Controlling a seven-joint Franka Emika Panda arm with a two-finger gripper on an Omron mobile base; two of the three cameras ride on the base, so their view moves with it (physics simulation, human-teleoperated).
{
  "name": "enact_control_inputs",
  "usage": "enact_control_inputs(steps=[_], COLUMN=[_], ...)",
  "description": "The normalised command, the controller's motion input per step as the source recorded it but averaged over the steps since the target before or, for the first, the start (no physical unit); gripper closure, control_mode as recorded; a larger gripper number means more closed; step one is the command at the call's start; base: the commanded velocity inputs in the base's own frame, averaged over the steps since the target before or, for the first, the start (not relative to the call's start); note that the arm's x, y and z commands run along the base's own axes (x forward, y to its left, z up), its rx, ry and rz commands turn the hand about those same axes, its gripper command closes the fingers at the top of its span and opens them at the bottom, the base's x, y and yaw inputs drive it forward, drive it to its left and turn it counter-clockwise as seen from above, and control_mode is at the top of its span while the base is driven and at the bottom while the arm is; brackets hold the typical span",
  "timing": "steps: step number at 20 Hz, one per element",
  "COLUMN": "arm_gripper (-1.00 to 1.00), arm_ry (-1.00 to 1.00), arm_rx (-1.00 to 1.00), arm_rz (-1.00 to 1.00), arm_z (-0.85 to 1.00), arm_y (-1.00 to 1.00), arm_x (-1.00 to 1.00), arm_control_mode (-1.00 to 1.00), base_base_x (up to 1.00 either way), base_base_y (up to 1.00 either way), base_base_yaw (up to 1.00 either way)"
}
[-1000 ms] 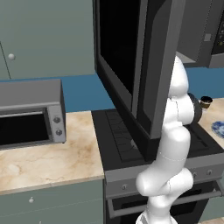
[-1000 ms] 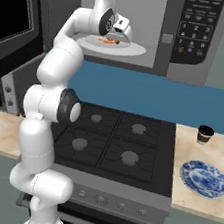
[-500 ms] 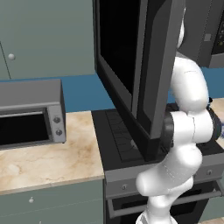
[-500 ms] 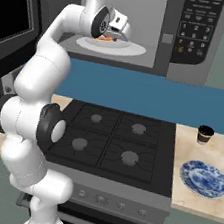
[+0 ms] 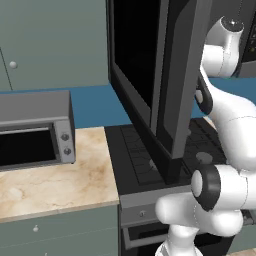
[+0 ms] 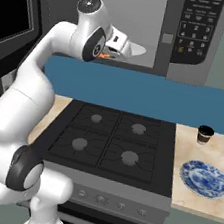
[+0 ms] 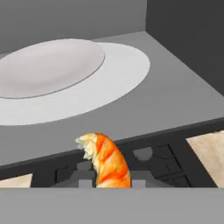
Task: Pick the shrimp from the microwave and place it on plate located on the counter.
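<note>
From my right base camera the gripper sits at the mouth of the microwave, but the wrist covers the fingers, so I only catch a sliver of orange there. My hand camera settles it: the shrimp stands up from the bottom edge, where the fingertips themselves are cut off, so I read the fingers as closed on the shrimp. Behind it lies the white turntable on the grey microwave floor, and below the sill I see stove burners and beige counter.

The left base camera is mostly blocked by the open microwave door; the arm's upper part passes behind it. It does show a small silver oven.

The right base camera gives me the blue-and-white plate on the counter right of the stove, with a dark cup behind it.
</note>
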Motion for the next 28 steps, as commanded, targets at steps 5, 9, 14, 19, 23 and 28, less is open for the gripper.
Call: enact_control_inputs(steps=[5,9,14,19,23,28], arm_gripper=[1.0,1.0,1.0,1.0,1.0,1.0], arm_ry=[0.32,0.39,0.21,0.19,0.07,0.0], arm_rx=[0.0,0.0,0.03,0.13,0.18,0.1], arm_rz=[-0.07,-0.1,-0.03,0.0,0.0,0.0], arm_z=[-0.36,-0.46,-0.73,-0.75,-0.75,-0.59], arm_y=[-0.22,-0.84,-1.0,-1.0,-1.0,-1.0], arm_x=[-0.88,-0.25,0.0,0.0,0.01,0.0], arm_control_mode=[-1.0,-1.0,-1.0,-1.0,-1.0,-1.0], base_base_x=[0.0,0.0,0.0,0.0,0.0,0.0], base_base_y=[0.0,0.0,0.0,0.0,0.0,0.0], base_base_yaw=[0.0,0.0,0.0,0.0,0.0,0.0])
